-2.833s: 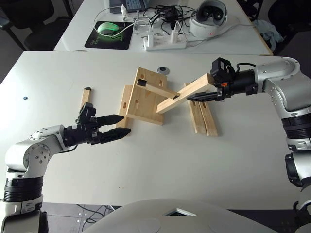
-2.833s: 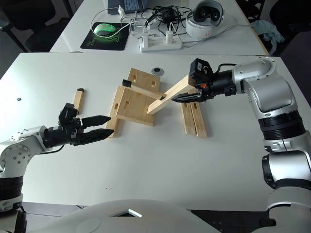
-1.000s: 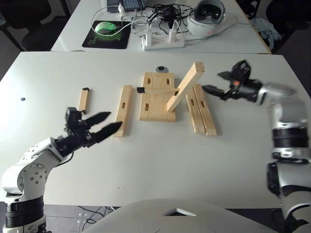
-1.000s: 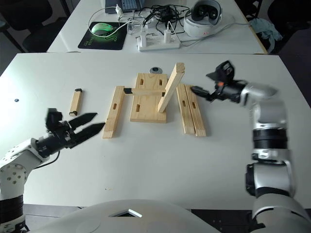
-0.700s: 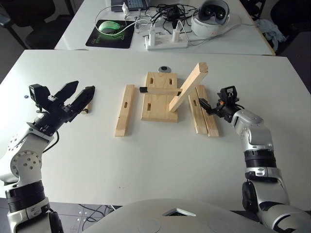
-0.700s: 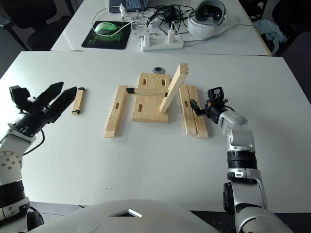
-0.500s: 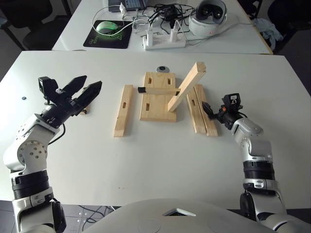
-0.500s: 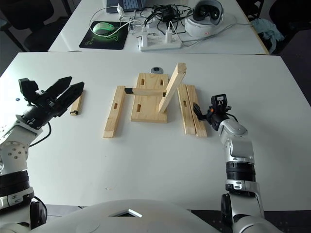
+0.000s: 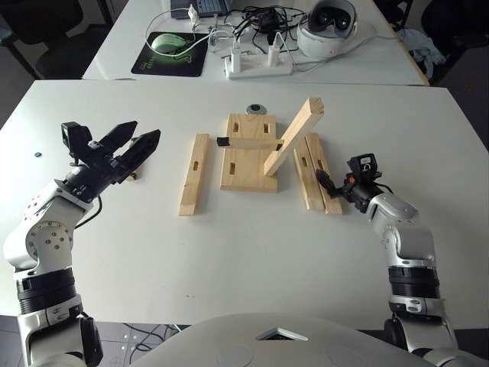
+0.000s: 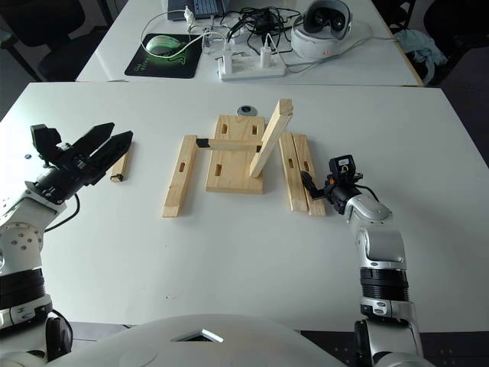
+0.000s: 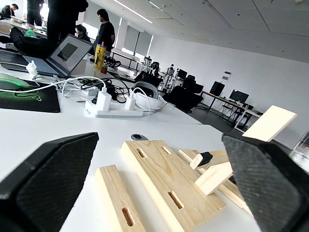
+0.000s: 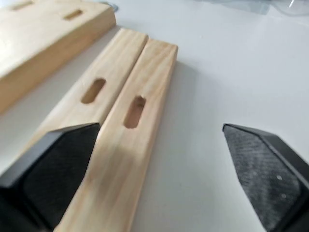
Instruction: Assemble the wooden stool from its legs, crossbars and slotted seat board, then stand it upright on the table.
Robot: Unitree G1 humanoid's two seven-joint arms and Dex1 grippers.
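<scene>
**Change:** The right gripper (image 9: 327, 183) has let go of the leg (image 9: 294, 136) it held and has drawn back toward the near right. The left gripper (image 9: 147, 128) has lifted away to the left.

**Seat board:** The board (image 9: 248, 157) lies flat at mid-table.
- The freed leg stands tilted in a slot at the board's right near corner.
- One crossbar (image 9: 246, 142) is plugged into that leg and juts out above the board.

**Loose parts:**
- Two legs (image 9: 317, 180) lie side by side, touching, just right of the board.
- One leg (image 9: 194, 173) lies just left of the board.
- A short crossbar (image 10: 120, 164) lies farther left.

**Grippers:**
- The right one hovers spread wide at the paired legs' near end, gripping nothing.
- The left one hangs spread and empty above the short crossbar.

**Progress:** Early, in my judgement. One leg is entered but not square. Three legs, the other crossbar and the standing-up remain.

**Materials:**
- The parts are pale bare wood with square edges.
- The legs carry oblong mortises, and the board has rectangular slots.
- The table (image 9: 229, 252) is smooth and white.
</scene>
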